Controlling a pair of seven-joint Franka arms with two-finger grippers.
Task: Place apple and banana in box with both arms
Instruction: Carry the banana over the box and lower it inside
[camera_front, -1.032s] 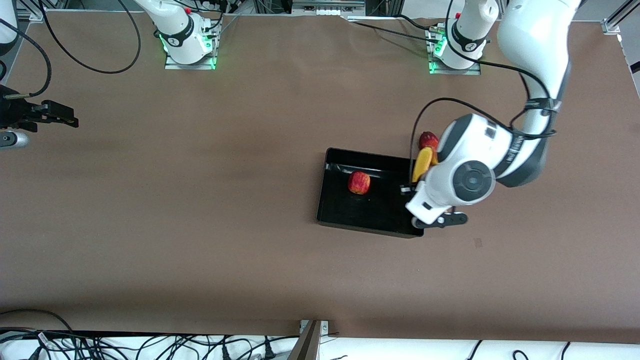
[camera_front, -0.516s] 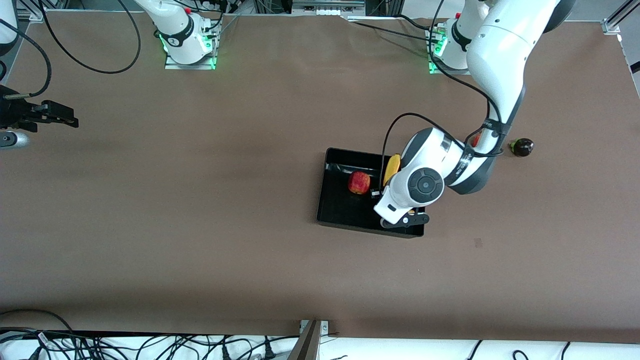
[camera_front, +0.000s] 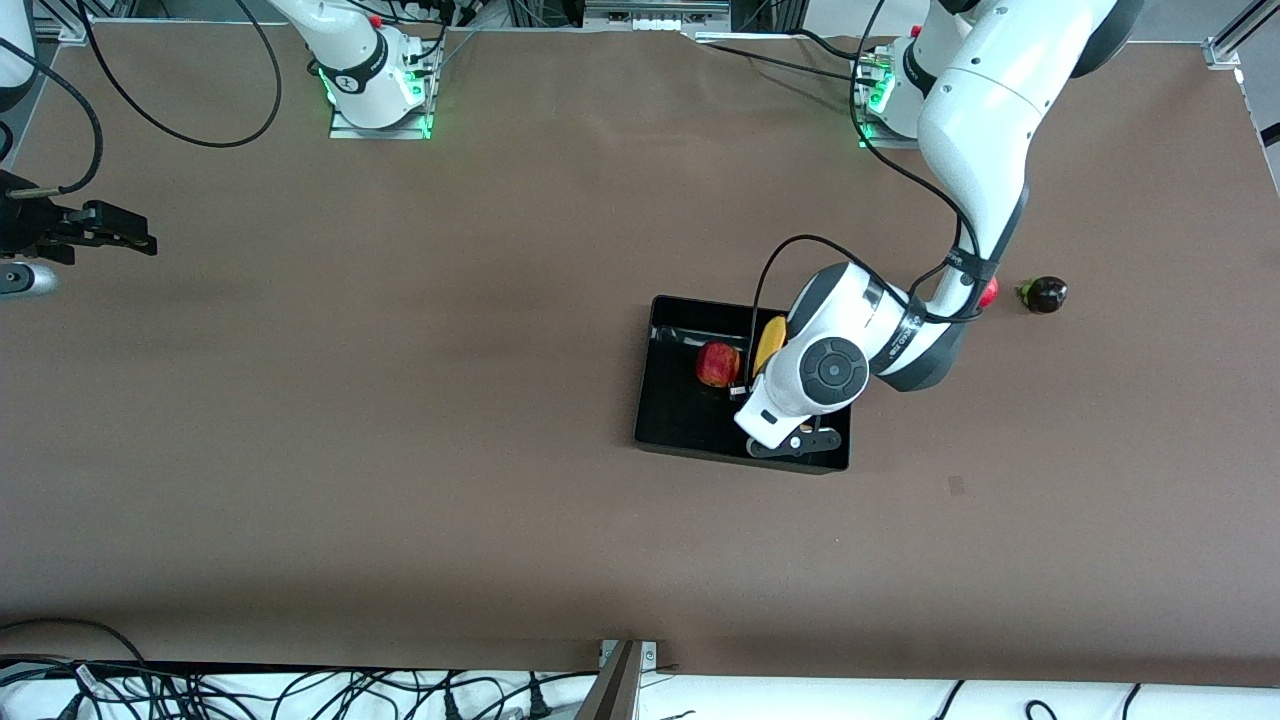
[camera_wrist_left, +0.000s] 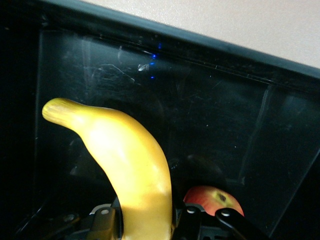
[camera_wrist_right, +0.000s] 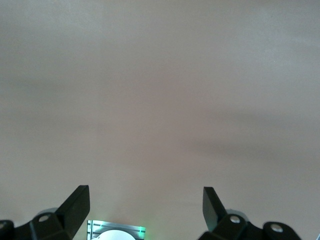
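Note:
The black box (camera_front: 680, 420) lies on the brown table toward the left arm's end. The red apple (camera_front: 718, 364) with yellowish streaks lies in it. My left gripper (camera_front: 760, 385) is over the box, beside the apple, and is shut on the yellow banana (camera_front: 769, 344). In the left wrist view the banana (camera_wrist_left: 131, 167) sticks out between my fingers (camera_wrist_left: 102, 226) over the box floor (camera_wrist_left: 225, 120), with the apple (camera_wrist_left: 214, 199) close by. My right gripper (camera_front: 120, 236) waits open and empty at the right arm's end of the table; its wrist view (camera_wrist_right: 146, 202) shows bare table and part of an arm base.
A smooth red fruit (camera_front: 989, 291) shows partly past the left arm, and a dark round fruit (camera_front: 1044, 294) with a green stem lies beside it, toward the left arm's end. The two arm bases (camera_front: 375, 85) stand at the table's top edge.
My left gripper has carried the banana from over the box's wall at the left arm's end to over the box's inside, next to the apple. The right arm has not moved.

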